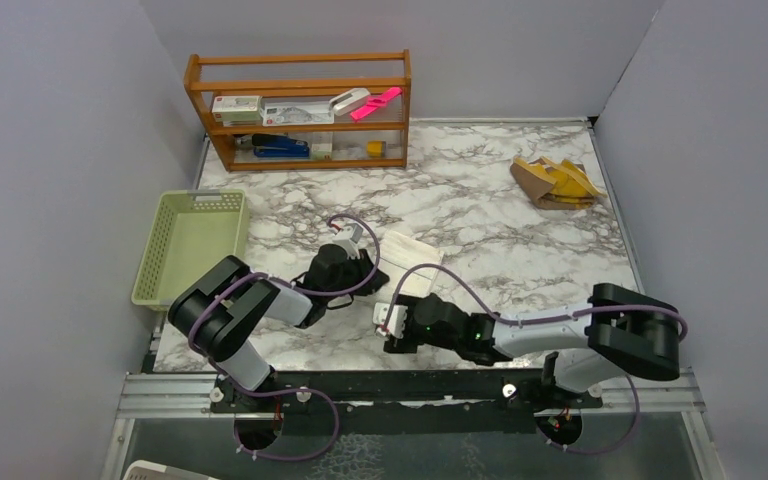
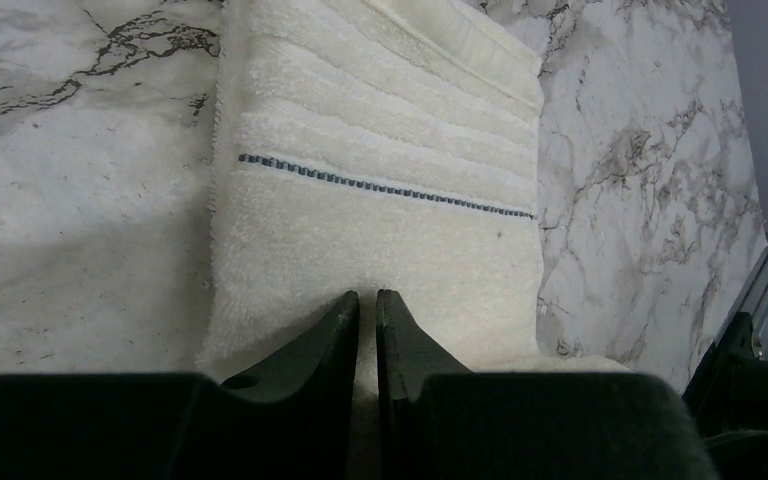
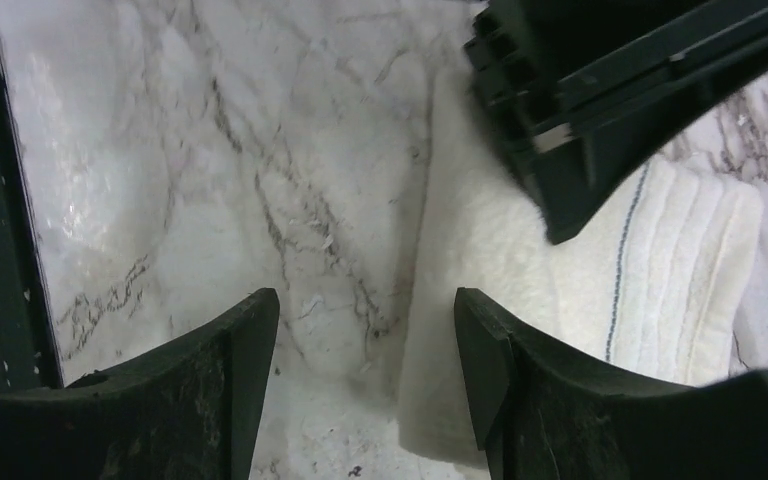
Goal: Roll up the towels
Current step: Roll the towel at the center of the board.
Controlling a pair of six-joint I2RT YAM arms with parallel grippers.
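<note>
- The white towel (image 1: 412,262) is lying on the marble table (image 1: 530,250), about midway across and a little toward the near side. Its blue stitched line (image 2: 380,185) is running straight across it. Its near edge is curled over into a thick fold, so I am judging the rolling as begun.
- The left gripper (image 2: 367,298) is reaching in from the left and setting its tips down on the towel's left end. Its jaws are drawn in to a thin slit, and I cannot tell whether a pinch of cloth is caught between them. It is probably pinning that end so the cloth is not sliding on the smooth marble.
- The right gripper (image 3: 365,320) is hovering low at the towel's near edge with its jaws standing wide and holding nothing. One of its fingers (image 3: 490,370) is hanging over the cloth and the other over bare marble. It seems to be straddling the edge in order to take it up and continue the roll.
- The mustard towel (image 1: 555,182), showing tan-brown folds, is lying crumpled at the far right, well apart from both arms and waiting its turn.
- The green basket (image 1: 205,198) is sitting at the left edge and the wooden shelf (image 1: 300,60) at the back, left of the middle, both out of the way of the work.
</note>
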